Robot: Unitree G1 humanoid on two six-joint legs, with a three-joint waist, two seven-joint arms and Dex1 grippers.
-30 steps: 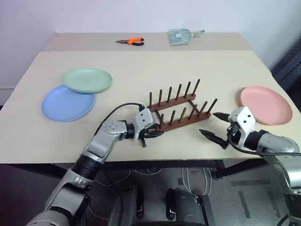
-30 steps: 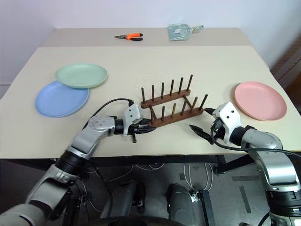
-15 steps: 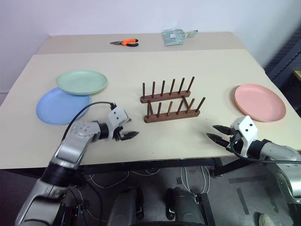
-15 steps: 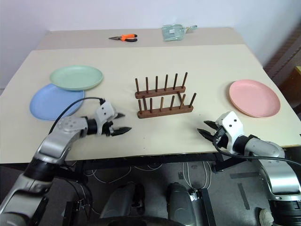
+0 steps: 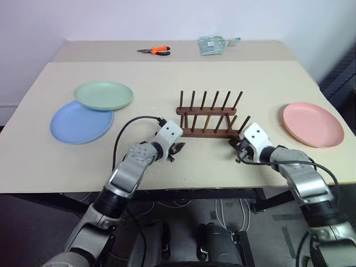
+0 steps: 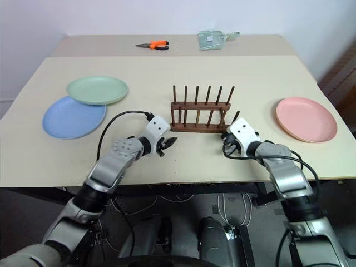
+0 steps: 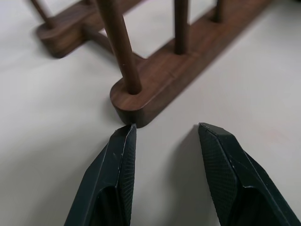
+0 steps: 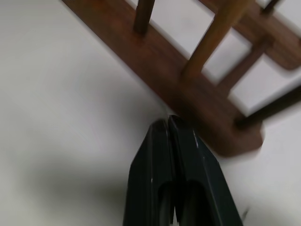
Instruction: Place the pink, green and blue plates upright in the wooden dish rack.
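Both claws have closed in on the wooden dish rack (image 5: 208,115) at frame centre. Left claw (image 7: 164,134) is released, fingers parted at its left end; right claw (image 8: 168,123) is clenched empty against its right end.

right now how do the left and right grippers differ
The left gripper has its two black fingers spread with a clear gap; the right gripper has its fingers pressed together. The left gripper sits at the left end of the wooden dish rack, one fingertip right at the near rail's rounded end; the right gripper sits at the rack's right end, its tip against the near rail. Both are low over the table, holding nothing.
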